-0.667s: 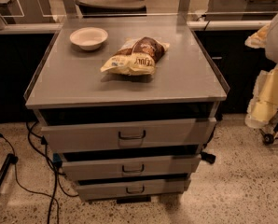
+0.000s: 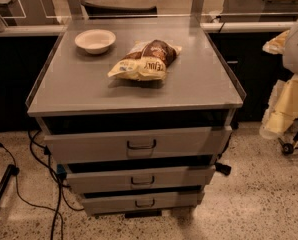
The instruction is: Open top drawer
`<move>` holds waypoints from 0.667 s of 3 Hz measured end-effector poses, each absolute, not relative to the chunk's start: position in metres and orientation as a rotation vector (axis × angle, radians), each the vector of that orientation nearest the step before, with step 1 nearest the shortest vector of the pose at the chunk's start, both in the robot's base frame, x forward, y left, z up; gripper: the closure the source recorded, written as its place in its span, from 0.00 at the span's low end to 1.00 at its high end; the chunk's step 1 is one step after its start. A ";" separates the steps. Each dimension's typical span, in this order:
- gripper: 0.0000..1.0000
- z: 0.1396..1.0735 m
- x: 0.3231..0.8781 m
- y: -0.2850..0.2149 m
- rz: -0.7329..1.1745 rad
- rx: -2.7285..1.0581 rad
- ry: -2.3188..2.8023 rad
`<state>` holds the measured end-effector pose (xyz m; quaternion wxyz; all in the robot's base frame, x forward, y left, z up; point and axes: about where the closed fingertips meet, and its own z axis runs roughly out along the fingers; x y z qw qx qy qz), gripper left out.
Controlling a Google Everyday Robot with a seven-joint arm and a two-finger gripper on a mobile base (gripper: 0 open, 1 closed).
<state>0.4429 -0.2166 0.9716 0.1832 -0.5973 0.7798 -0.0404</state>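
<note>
The claw (image 2: 281, 115) appears as a pale cream shape hanging at the right edge of the view, beside the right flank of the desk and above the floor; I cannot tell whether it is spread or pressed together. It is well apart from the drawer fronts and touches none of them. To its left stands the flat-topped grey metal desk (image 2: 204, 86). Just under the desk's top edge is the top drawer (image 2: 89, 145), the widest and tallest grey metal front, with a dark band showing above it. A dark wire loop handle (image 2: 141, 144) sits at its centre. Below it come the narrower grey middle drawer (image 2: 94, 180) and the still narrower grey bottom drawer (image 2: 109, 203), each with a small handle of its own. On the desk's top, a yellow and brown crinkled snack bag (image 2: 145, 60) lies near the middle, and a shallow round white bowl (image 2: 94, 40) stands apart from it toward the back left. Black cables (image 2: 39, 156) trail over the speckled floor (image 2: 259, 204) to the left of the desk.
</note>
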 end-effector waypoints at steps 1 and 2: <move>0.00 0.945 0.448 -0.215 -0.091 -1.651 2.183; 0.00 0.907 0.452 -0.211 -0.048 -1.648 2.194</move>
